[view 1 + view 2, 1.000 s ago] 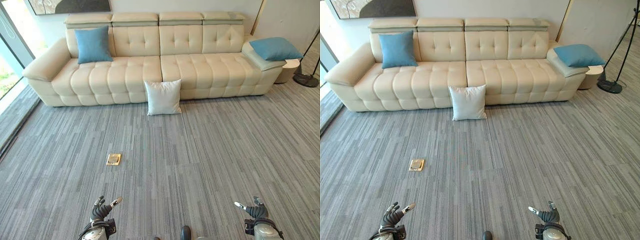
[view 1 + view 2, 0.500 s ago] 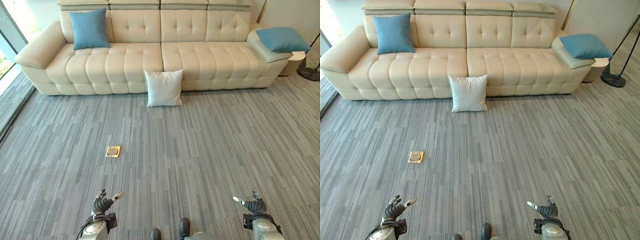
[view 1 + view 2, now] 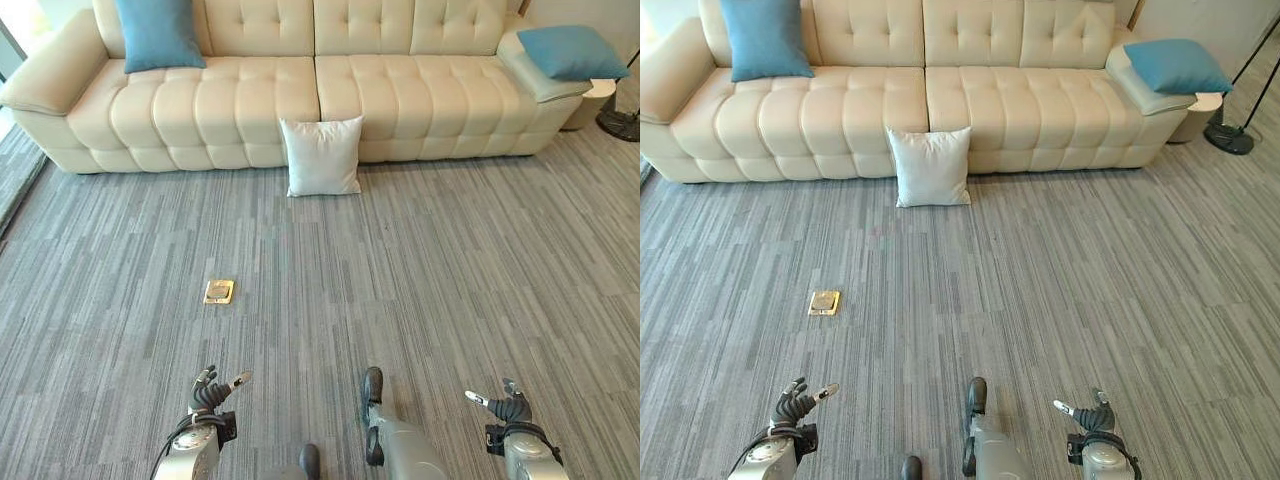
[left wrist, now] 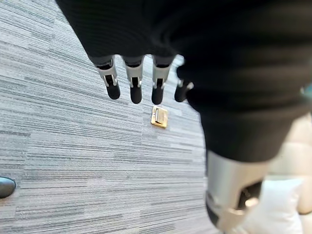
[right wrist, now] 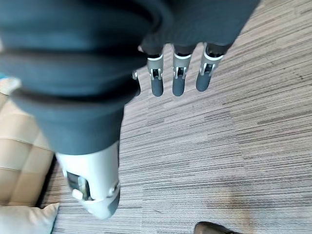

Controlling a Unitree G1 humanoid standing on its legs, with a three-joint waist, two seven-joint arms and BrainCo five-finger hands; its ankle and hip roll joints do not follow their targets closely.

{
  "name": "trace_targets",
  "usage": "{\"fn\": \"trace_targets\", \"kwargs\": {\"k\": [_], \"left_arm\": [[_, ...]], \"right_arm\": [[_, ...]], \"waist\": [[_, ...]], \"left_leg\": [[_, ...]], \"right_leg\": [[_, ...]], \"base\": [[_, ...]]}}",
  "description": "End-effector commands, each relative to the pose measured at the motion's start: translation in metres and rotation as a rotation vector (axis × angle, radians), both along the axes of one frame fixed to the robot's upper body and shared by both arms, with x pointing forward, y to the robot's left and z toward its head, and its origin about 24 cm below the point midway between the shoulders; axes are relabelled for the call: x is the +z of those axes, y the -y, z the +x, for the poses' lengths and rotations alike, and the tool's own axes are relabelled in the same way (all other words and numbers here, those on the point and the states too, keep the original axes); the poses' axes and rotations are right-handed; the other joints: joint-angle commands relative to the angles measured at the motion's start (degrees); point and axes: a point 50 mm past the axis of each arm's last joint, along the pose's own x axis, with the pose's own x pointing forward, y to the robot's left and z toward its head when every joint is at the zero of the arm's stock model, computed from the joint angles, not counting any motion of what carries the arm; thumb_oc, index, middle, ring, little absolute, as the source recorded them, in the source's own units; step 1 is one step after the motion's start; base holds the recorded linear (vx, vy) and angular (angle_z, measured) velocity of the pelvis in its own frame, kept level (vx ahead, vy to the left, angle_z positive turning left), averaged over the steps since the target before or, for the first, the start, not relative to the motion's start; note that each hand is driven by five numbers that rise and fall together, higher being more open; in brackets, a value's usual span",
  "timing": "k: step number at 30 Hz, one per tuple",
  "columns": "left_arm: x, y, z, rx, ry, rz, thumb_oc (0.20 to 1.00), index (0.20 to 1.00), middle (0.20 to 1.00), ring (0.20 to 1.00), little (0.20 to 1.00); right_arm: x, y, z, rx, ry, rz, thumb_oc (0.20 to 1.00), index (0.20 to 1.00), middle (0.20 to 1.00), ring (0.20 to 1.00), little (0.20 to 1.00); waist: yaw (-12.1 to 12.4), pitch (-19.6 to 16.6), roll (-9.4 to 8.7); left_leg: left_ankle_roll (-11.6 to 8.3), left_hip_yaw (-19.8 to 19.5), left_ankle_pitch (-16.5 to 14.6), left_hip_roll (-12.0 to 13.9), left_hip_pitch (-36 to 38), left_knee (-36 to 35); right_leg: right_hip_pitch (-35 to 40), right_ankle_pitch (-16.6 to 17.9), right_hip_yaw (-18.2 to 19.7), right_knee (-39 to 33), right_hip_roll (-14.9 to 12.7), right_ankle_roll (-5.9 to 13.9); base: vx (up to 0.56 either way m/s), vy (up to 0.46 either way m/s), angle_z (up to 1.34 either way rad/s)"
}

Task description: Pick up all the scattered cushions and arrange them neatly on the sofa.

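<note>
A white cushion stands on the grey carpet, leaning against the front of the cream sofa near its middle. One blue cushion rests upright against the sofa's left backrest. Another blue cushion lies on the right armrest. My left hand and right hand hang low near me, far from the sofa. Both are open with relaxed fingers and hold nothing. The right wrist view shows its fingers over bare carpet and the white cushion's corner.
A small brass floor socket is set in the carpet, ahead of my left hand. A round side table and a floor lamp base stand past the sofa's right end. Wide carpet lies between me and the sofa.
The whole picture has shifted: the sofa and cushions sit higher and nearer, so the camera has moved forward. Both hands keep the same relaxed pose.
</note>
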Motion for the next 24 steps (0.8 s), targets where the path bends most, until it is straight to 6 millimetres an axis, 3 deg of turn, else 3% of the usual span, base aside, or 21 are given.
{"fn": "trace_targets", "kwargs": {"k": [1, 5, 8, 9, 10, 12, 14, 17, 18, 19, 20, 23, 24], "left_arm": [[0.013, 0.001, 0.01, -0.017, 0.095, 0.018, 1.0, 1.0, 1.0, 1.0, 1.0], [0.008, 0.008, 0.008, 0.004, 0.089, -0.034, 1.0, 1.0, 1.0, 1.0, 1.0], [0.009, 0.009, 0.012, -0.005, 0.098, -0.038, 1.0, 1.0, 1.0, 1.0, 1.0], [0.009, 0.009, 0.012, -0.005, 0.098, -0.038, 1.0, 1.0, 1.0, 1.0, 1.0], [0.009, 0.011, 0.012, -0.013, 0.099, -0.043, 1.0, 1.0, 1.0, 1.0, 1.0], [0.01, 0.011, 0.013, -0.027, 0.099, -0.043, 1.0, 1.0, 1.0, 1.0, 1.0], [0.01, 0.011, 0.012, -0.022, 0.097, -0.042, 1.0, 1.0, 1.0, 1.0, 1.0], [0.009, 0.011, 0.011, -0.026, 0.088, -0.044, 1.0, 1.0, 1.0, 1.0, 1.0], [0.009, 0.011, 0.011, -0.026, 0.088, -0.044, 1.0, 1.0, 1.0, 1.0, 1.0], [0.009, 0.011, 0.011, -0.03, 0.086, -0.04, 1.0, 1.0, 1.0, 1.0, 1.0], [0.008, 0.011, 0.008, -0.033, 0.075, -0.039, 1.0, 1.0, 1.0, 1.0, 1.0], [0.005, 0.012, 0.001, -0.05, 0.048, -0.029, 1.0, 1.0, 1.0, 1.0, 1.0], [0.004, 0.011, -0.001, -0.054, 0.035, -0.025, 1.0, 1.0, 1.0, 1.0, 1.0]], "right_arm": [[0.021, 0.015, 0.024, 0.035, 0.088, -0.081, 1.0, 1.0, 1.0, 1.0, 1.0], [0.022, 0.02, 0.022, 0.022, 0.092, -0.078, 1.0, 1.0, 1.0, 1.0, 1.0], [0.019, 0.023, 0.017, 0.013, 0.074, -0.08, 1.0, 1.0, 1.0, 1.0, 1.0], [0.019, 0.023, 0.017, 0.013, 0.075, -0.08, 1.0, 1.0, 1.0, 1.0, 1.0], [0.018, 0.026, 0.014, 0.0, 0.07, -0.078, 1.0, 1.0, 1.0, 1.0, 1.0], [0.017, 0.028, 0.011, -0.006, 0.06, -0.077, 1.0, 1.0, 1.0, 1.0, 1.0], [0.015, 0.027, 0.009, -0.01, 0.051, -0.076, 1.0, 1.0, 1.0, 1.0, 1.0], [0.011, 0.026, 0.005, -0.022, 0.029, -0.063, 1.0, 1.0, 1.0, 1.0, 1.0], [0.011, 0.025, 0.005, -0.022, 0.029, -0.062, 1.0, 1.0, 1.0, 1.0, 1.0], [0.011, 0.025, 0.006, -0.02, 0.031, -0.062, 1.0, 1.0, 1.0, 1.0, 1.0], [0.011, 0.024, 0.006, -0.005, 0.026, -0.068, 1.0, 1.0, 1.0, 1.0, 1.0], [0.012, 0.021, 0.005, 0.029, 0.025, -0.077, 1.0, 1.0, 1.0, 1.0, 1.0], [0.012, 0.02, 0.006, 0.034, 0.023, -0.07, 1.0, 1.0, 1.0, 1.0, 1.0]], "waist": [[-0.3, -1.8, 2.51], [-0.9, -2.7, 3.86], [-1.4, -2.3, 4.19], [-1.5, -2.2, 4.2], [-1.4, -1.4, 3.92], [-1.1, -0.5, 3.42], [-1.1, -0.4, 3.26], [-0.8, 0.2, 1.23], [-0.8, 0.2, 1.2], [-0.7, 0.4, 0.56], [-0.4, 0.5, 0.03], [-0.6, 0.1, 0.62], [-0.7, 0.0, 0.81]], "left_leg": [[-2.15, 2.2, -3.3, 0.0, 3.8, -0.5], [-4.33, 1.9, 0.4, 1.6, 1.9, 6.0], [-7.12, 3.4, 5.0, 2.5, -0.9, 15.2], [-7.16, 3.3, 4.8, 2.6, -1.1, 15.6], [-7.96, 3.4, 7.1, 2.4, -4.0, 22.3], [-8.12, 3.2, 8.6, 2.3, -6.8, 28.7], [-7.82, 3.9, 8.8, 3.1, -7.4, 30.1], [-5.13, 5.5, 4.3, 3.3, -13.1, 27.4], [-5.08, 5.5, 4.3, 3.3, -13.1, 27.4], [-4.34, 5.2, 2.3, 2.6, -14.5, 24.5], [-4.16, 3.3, 1.5, 1.5, -15.7, 15.9], [-6.85, -0.5, 11.3, 1.1, -19.6, -0.5], [-7.52, -0.3, 11.3, 0.8, -21.2, -0.5]], "right_leg": [[3.1, 1.6, -0.5, 0.0, 3.0, 1.27], [4.8, -1.2, -1.1, 0.5, 3.7, -0.66], [8.3, -4.1, -1.8, 0.1, 4.2, -2.57], [8.3, -4.2, -1.9, 0.1, 4.3, -2.6], [10.8, -5.3, -1.9, -0.6, 4.3, -3.66], [12.6, -6.3, -1.7, -0.5, 4.4, -4.65], [13.3, -6.9, -1.7, -0.5, 4.6, -5.06], [16.1, -7.9, -1.4, -1.1, 3.3, -5.08], [16.1, -7.9, -1.4, -1.2, 3.2, -5.04], [16.6, -8.1, -1.3, -1.2, 2.7, -4.74], [18.2, -9.1, -1.2, -1.4, 2.4, -4.53], [21.5, -11.2, -1.6, -1.6, 3.2, -5.17], [22.4, -11.5, -1.3, -1.7, 3.4, -5.11]], "base": [[0.37, -0.193, 0.04], [0.33, -0.208, 0.15], [0.26, -0.193, 0.05], [0.24, -0.191, 0.23], [0.22, -0.181, 0.26], [0.24, -0.195, 0.15], [0.16, -0.122, -0.07], [0.16, -0.102, 0.1], [0.11, -0.041, 0.07], [0.23, -0.009, 0.0], [0.36, 0.01, 0.18], [0.41, 0.081, 0.33], [0.43, 0.142, 0.06]]}}
